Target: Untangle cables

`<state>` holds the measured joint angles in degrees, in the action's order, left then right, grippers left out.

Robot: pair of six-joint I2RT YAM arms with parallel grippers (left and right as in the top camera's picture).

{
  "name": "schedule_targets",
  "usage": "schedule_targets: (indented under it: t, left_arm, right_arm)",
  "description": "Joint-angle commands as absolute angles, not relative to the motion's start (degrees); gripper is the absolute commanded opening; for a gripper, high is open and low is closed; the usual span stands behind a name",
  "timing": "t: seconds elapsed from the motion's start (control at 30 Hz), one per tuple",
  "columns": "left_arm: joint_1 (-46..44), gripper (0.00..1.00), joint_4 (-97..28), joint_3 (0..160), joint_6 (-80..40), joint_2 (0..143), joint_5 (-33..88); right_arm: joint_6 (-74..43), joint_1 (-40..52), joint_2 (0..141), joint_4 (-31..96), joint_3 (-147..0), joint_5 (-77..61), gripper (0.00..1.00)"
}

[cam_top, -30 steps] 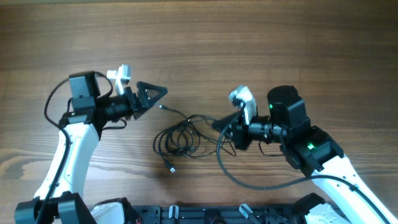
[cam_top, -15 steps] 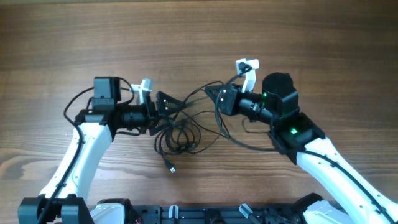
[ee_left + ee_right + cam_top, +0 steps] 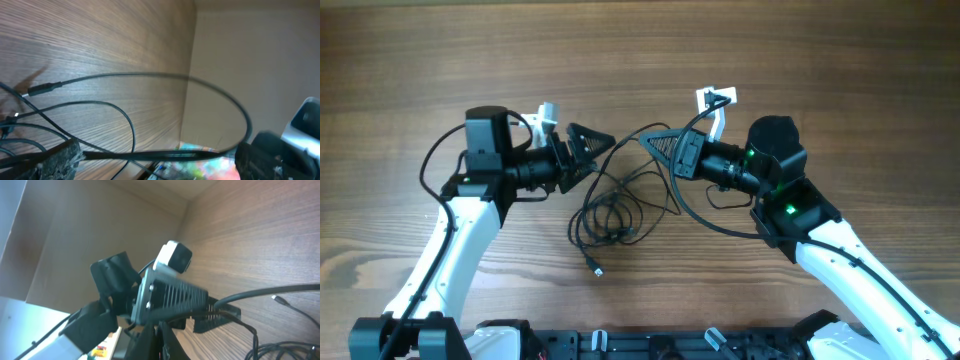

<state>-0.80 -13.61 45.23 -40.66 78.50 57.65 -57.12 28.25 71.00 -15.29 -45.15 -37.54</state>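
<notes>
The cables (image 3: 610, 215) are thin black wires lying in a loose tangle on the wooden table between the arms, with a small plug end (image 3: 597, 270) toward the front. One strand rises from the tangle to my right gripper (image 3: 645, 138), which is shut on it. My left gripper (image 3: 596, 150) faces it from the left, open, and close to that raised strand. In the left wrist view the left gripper (image 3: 160, 159) has a taut strand (image 3: 125, 74) crossing between its wide-apart fingers. In the right wrist view the right gripper (image 3: 159, 342) is closed, with the strand (image 3: 280, 291) running past the left arm's gripper (image 3: 175, 297).
The wooden table (image 3: 640, 50) spreads behind both arms. Thicker black arm cables (image 3: 720, 225) loop beside the left arm (image 3: 430, 170) and under the right arm. A black rail (image 3: 620, 345) runs along the front edge.
My right gripper has lifted a strand up and leftward away from the tangle. My left gripper has moved right to meet it, staying open.
</notes>
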Motion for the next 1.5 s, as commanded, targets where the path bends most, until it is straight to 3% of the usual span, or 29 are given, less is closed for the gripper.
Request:
schedule_targets:
  t: [0.0,0.1,0.2,0.3,0.5,0.73,0.87,0.97,1.3,1.47]
  left_arm:
    - [-0.10,1.00,-12.53,45.28,-46.72,77.52,57.14]
    - [-0.10,1.00,-8.23,45.28,-41.63,77.52,59.35]
    - [-0.10,1.00,-0.16,45.28,-29.30,77.52,68.05]
    - [-0.10,1.00,2.59,45.28,-26.87,77.62,67.68]
    - [-0.16,0.99,1.96,45.25,-21.91,77.80,69.25]
    - [-0.27,0.85,-1.65,45.25,-18.17,78.24,69.84]
    - [-1.43,0.93,-2.59,45.25,-17.15,78.76,74.54]
    - [-2.44,0.92,-2.61,45.25,-14.94,78.76,79.68]
    - [-4.75,0.81,-5.63,45.25,-11.49,78.76,80.12]
    - [-6.94,0.88,-10.33,45.21,-7.66,78.76,80.12]
  right_arm:
    - [-55.46,28.12,71.26,-15.42,-45.74,-40.07,0.04]
    - [-53.63,28.12,71.26,-15.42,-45.74,-42.30,0.04]
    - [-50.89,28.12,71.26,-15.40,-45.74,-46.26,0.05]
    - [-50.39,28.12,71.26,-15.88,-45.74,-49.41,0.04]
    - [-44.27,28.12,71.26,-16.01,-45.74,-56.23,0.04]
    - [-38.81,28.12,71.26,-16.08,-45.74,-61.47,0.04]
    - [-32.47,28.12,71.26,-15.40,-45.74,-63.16,0.04]
    - [-30.39,28.12,71.26,-15.59,-45.74,-65.71,0.04]
    - [-28.45,28.12,71.26,-15.46,-45.74,-71.02,0.04]
    - [-28.45,28.12,71.26,-15.42,-45.74,-71.02,0.04]
